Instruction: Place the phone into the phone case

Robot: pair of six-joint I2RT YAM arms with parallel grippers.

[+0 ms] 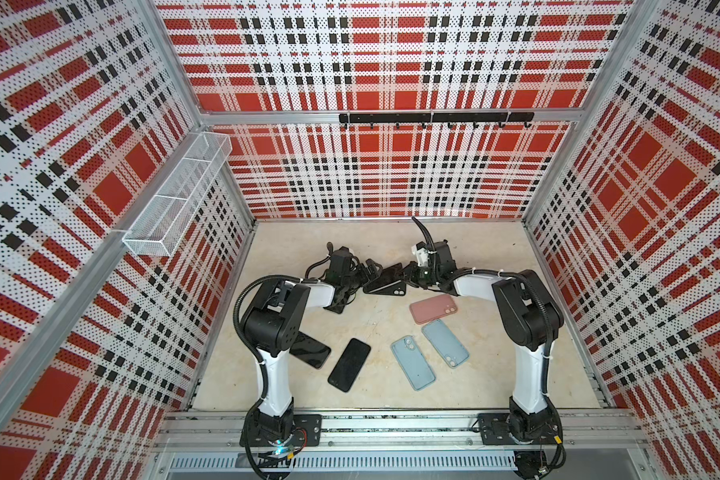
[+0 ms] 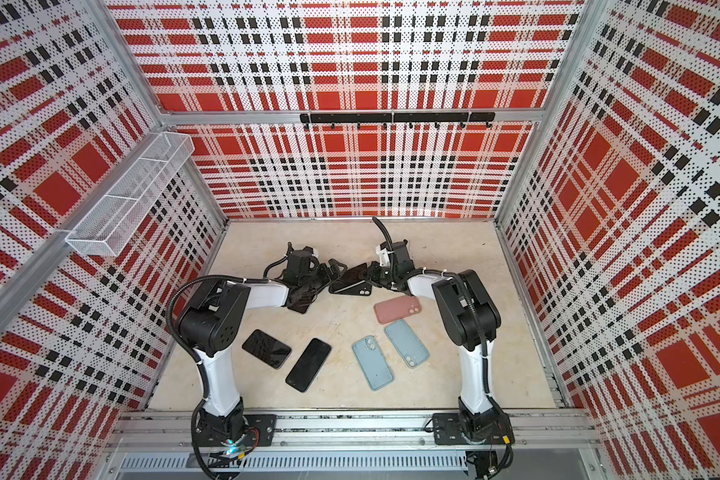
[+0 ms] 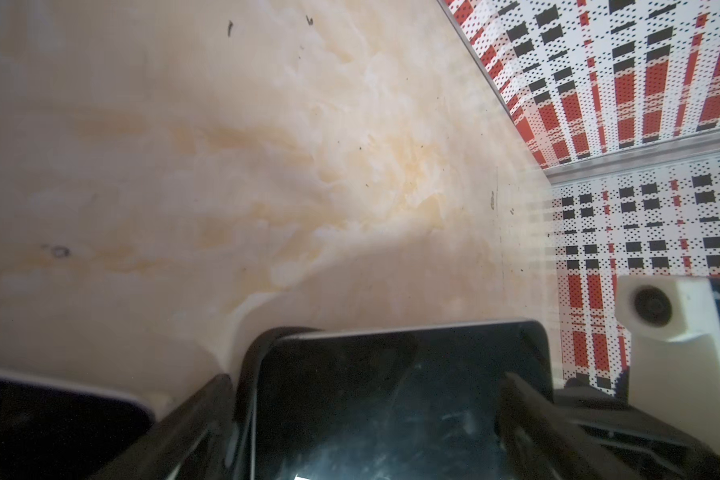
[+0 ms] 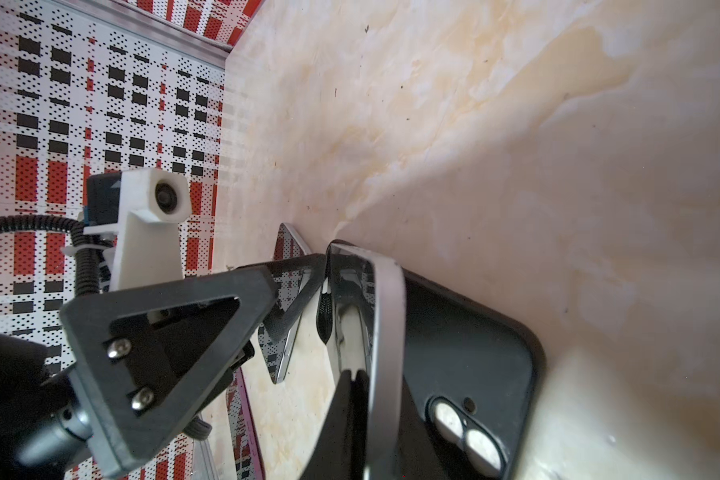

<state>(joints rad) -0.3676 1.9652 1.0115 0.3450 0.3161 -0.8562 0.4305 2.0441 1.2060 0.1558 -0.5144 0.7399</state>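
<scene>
Toward the far middle of the tabletop (image 1: 474,249), the phone (image 4: 385,307) stands tilted on its edge against the black phone case (image 4: 466,353), touching it. The left gripper (image 3: 362,395) has its jaws wide, straddling the phone's dark screen. The right gripper (image 4: 354,378) has its jaws closed on the phone, a finger on each side of its edge. A pink case (image 1: 433,308) lies nearer, to the right.

Robot lab enclosure (perforated plaid walls (image 1: 391,54), aluminium rails (image 1: 267,117)).
</scene>
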